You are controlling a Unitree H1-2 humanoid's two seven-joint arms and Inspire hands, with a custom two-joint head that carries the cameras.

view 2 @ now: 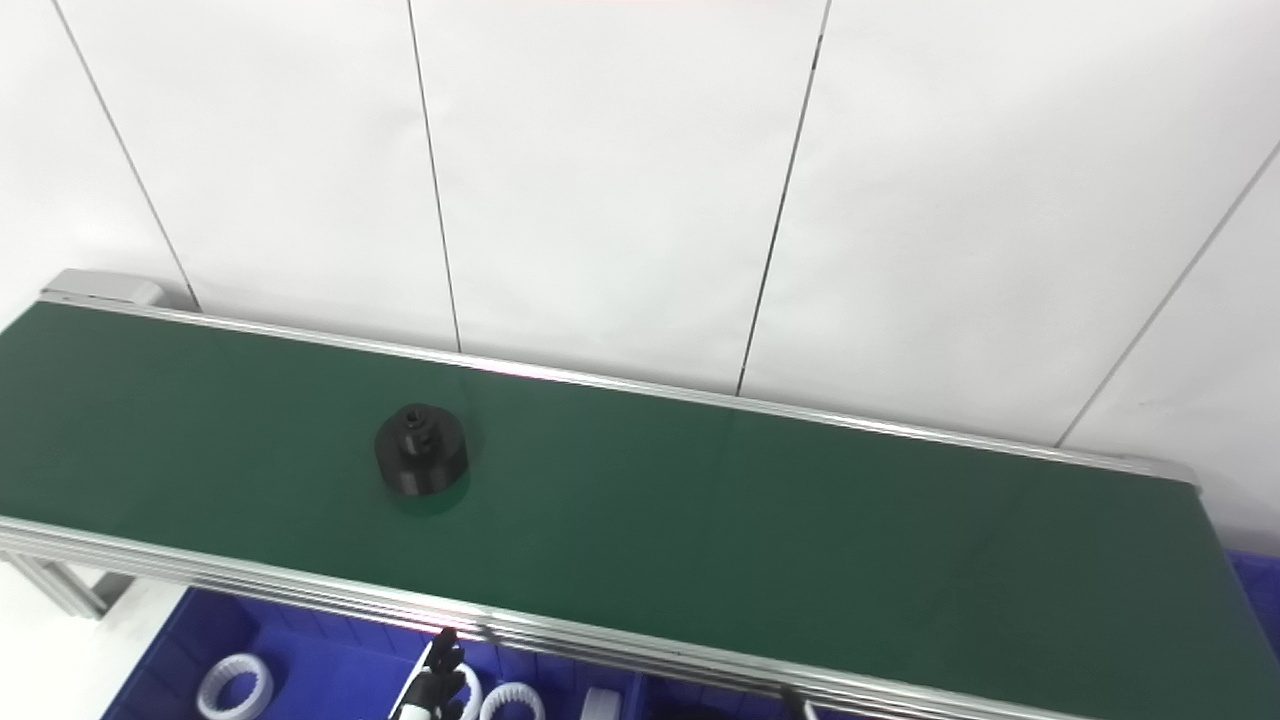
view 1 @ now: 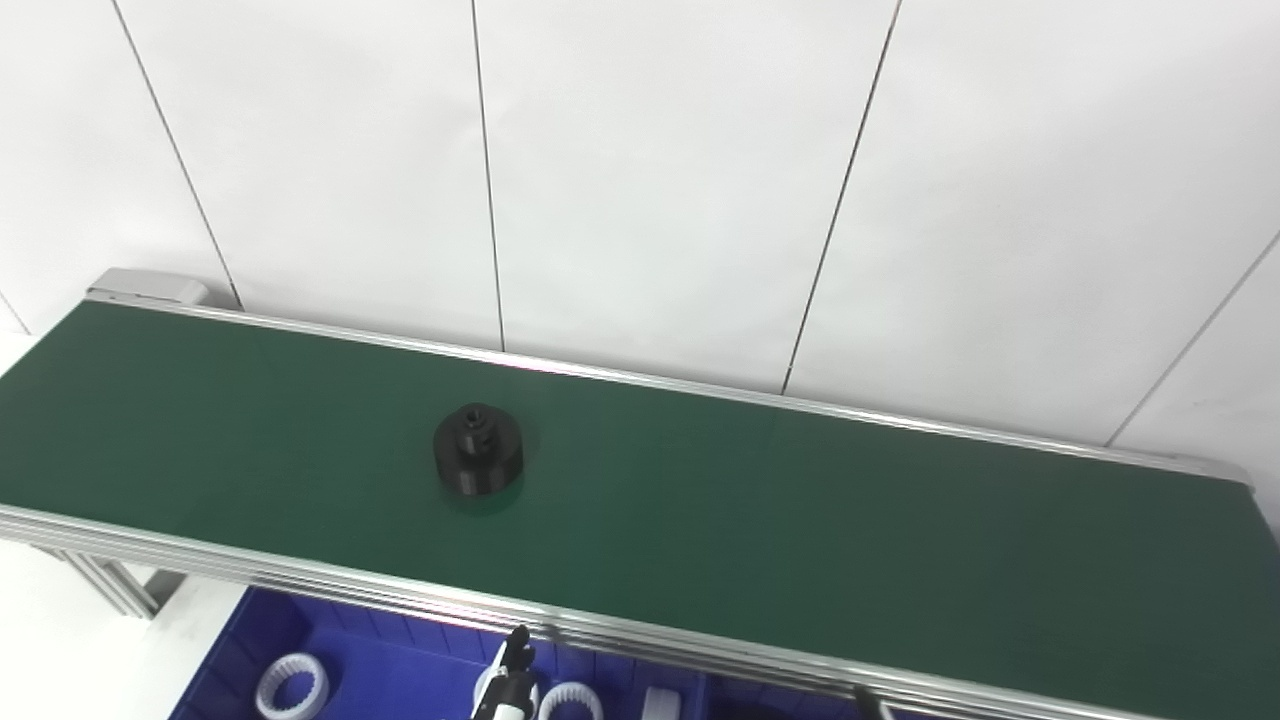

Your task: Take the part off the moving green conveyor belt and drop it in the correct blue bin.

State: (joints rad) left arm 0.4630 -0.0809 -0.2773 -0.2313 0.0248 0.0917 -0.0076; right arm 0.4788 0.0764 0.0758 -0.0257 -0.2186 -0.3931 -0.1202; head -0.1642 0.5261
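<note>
Part, black and round w/ a smaller hub on top, sits upright on the green belt, hub pointing up, axis vertical; no clear long axis across the belt. It lies left of the belt's middle, about midway btwn the far rail and the near rail, nothing touching it.

Fingers: only dark tips of the left hand poke up at the bottom edge, just below the belt's near rail, over the blue bin. Can't tell if they're spread or clenched; they're well apart from the part. Right hand: only a thin dark sliver at the bottom edge near the rail, state can't be told either.

Bin below the near rail holds white toothed rings, one near its left wall, others by the left hand.

White paneled wall behind the belt's far rail.
</note>
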